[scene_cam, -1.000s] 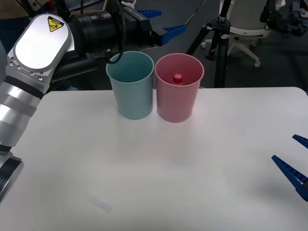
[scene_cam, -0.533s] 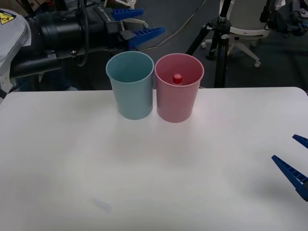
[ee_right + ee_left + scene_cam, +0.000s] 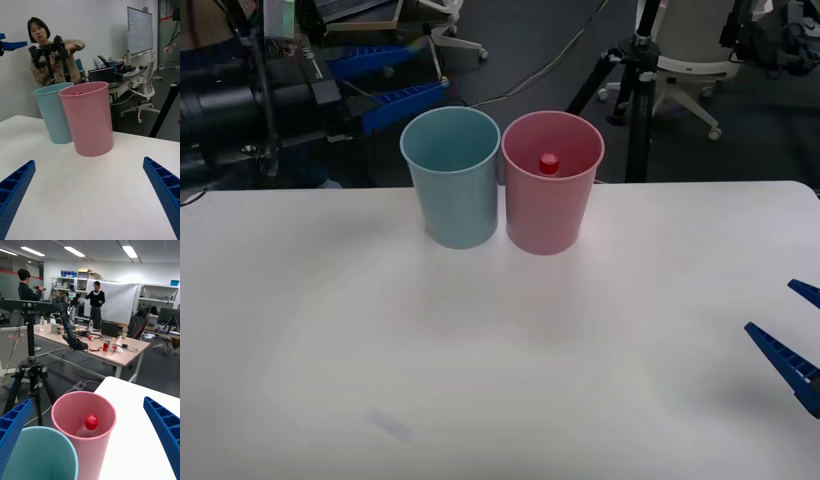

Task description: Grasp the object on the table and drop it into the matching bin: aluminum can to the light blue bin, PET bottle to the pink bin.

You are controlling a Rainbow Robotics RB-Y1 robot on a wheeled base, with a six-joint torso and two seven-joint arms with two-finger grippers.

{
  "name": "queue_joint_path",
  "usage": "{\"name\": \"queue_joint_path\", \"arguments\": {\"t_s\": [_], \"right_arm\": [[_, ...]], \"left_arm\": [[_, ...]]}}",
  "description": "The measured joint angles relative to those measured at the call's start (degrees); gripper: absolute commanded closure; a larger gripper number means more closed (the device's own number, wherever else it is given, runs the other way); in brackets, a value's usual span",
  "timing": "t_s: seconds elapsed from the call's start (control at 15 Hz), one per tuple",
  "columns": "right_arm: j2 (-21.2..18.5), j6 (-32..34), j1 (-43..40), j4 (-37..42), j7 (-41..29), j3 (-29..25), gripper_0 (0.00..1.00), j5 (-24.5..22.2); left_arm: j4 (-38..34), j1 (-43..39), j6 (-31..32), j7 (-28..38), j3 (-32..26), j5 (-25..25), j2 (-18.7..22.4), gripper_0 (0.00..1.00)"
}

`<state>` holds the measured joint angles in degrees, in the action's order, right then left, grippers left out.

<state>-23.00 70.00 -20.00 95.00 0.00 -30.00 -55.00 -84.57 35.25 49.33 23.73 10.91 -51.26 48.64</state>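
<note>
Table (image 3: 330,350), wide and white. Pink bin (image 3: 552,180), upper centre, touching light blue bin (image 3: 452,175). PET bottle (image 3: 549,163) upright inside pink bin: drop looks done. Left tool (image 3: 385,85), upper left, fingers apart, empty. Right tool (image 3: 792,345), right edge, fingers apart, empty.

bins: pink bin (image 3: 552,200) & blue bin (image 3: 452,190), smooth plastic
table (image 3: 480,380): matt white
fingers (image 3: 165,187): ribbed blue plastic

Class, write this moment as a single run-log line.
PET bottle: inside pink bin | light blue bin: beside it | left gripper: open, left of bins | right gripper: open, over table
</note>
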Motion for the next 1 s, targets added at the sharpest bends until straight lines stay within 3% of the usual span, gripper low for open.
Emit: {"name": "queue_joint_path", "arguments": {"t_s": [0.6, 0.8, 1.0], "right_arm": [[0.0, 0.0, 0.0, 0.0, 0.0, 0.0, 0.00, 0.0], [0.0, 0.0, 0.0, 0.0, 0.0, 0.0, 0.00, 0.0], [0.0, 0.0, 0.0, 0.0, 0.0, 0.0, 0.00, 0.0]], "left_arm": [[-12.0, -24.4, 0.0, -2.7, -18.2, -2.4, 0.7, 0.00], [-15.9, -33.3, 0.0, -3.8, -24.5, -4.6, -2.5, 0.00], [-21.4, -42.2, 0.3, -4.1, -30.2, -8.2, -8.8, 0.00]]}}
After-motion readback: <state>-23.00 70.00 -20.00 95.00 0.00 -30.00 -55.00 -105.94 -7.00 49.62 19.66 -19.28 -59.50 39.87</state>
